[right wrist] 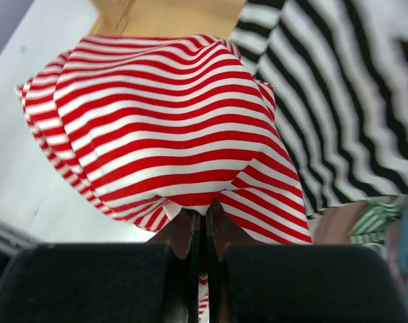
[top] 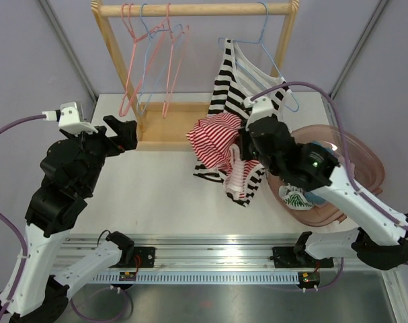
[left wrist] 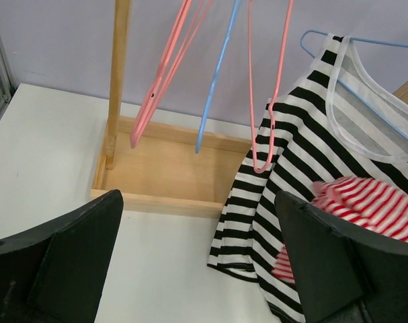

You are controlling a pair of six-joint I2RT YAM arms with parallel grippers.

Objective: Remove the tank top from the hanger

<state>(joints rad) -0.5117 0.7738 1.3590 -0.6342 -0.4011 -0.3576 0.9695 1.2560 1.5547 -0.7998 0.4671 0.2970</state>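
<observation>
A black-and-white striped tank top (top: 227, 84) hangs on a blue hanger (top: 271, 50) at the right end of the wooden rack. Its hem reaches the table. It also shows in the left wrist view (left wrist: 304, 148) and the right wrist view (right wrist: 338, 101). My right gripper (top: 247, 145) is shut on a red-and-white striped cloth (top: 216, 138) bunched in front of the tank top's lower part. In the right wrist view the jaws (right wrist: 204, 219) pinch this red cloth (right wrist: 163, 121). My left gripper (top: 126, 131) is open and empty near the rack's left post, left of the tank top (left wrist: 198, 202).
The wooden rack (top: 190, 9) has a tray base (top: 180, 124). Empty pink and blue hangers (top: 146, 60) hang at its left. A pink translucent basin (top: 365, 161) with clothes in it sits at the right, under my right arm.
</observation>
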